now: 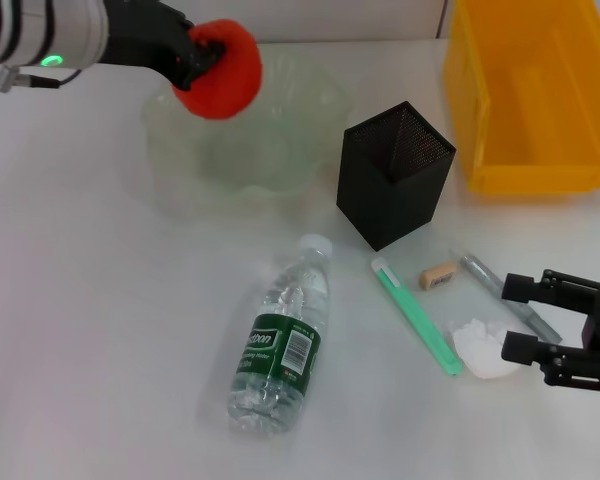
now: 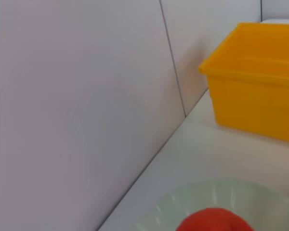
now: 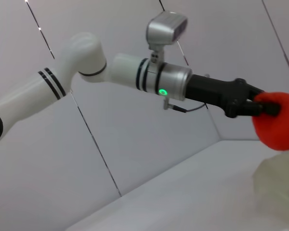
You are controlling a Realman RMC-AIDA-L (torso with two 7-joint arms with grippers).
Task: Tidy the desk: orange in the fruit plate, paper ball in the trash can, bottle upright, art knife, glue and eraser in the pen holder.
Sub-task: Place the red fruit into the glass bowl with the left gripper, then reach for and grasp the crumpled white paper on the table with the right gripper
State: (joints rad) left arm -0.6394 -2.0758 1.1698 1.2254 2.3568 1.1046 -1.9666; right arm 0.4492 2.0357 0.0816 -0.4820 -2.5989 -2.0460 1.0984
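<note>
My left gripper (image 1: 208,55) is shut on the red-orange orange (image 1: 220,70) and holds it above the far left rim of the pale-green fruit plate (image 1: 300,150). The orange (image 2: 214,220) and plate (image 2: 192,202) also show in the left wrist view, and the orange (image 3: 279,122) in the right wrist view. The bottle (image 1: 280,345) lies on its side at the front. The black mesh pen holder (image 1: 392,175) stands mid-table. A green art knife (image 1: 415,315), tan eraser (image 1: 438,275), grey glue pen (image 1: 505,295) and white paper ball (image 1: 485,350) lie beside my open right gripper (image 1: 510,318).
The yellow trash can (image 1: 530,90) stands at the back right; it also shows in the left wrist view (image 2: 255,101). A wall runs along the table's far edge.
</note>
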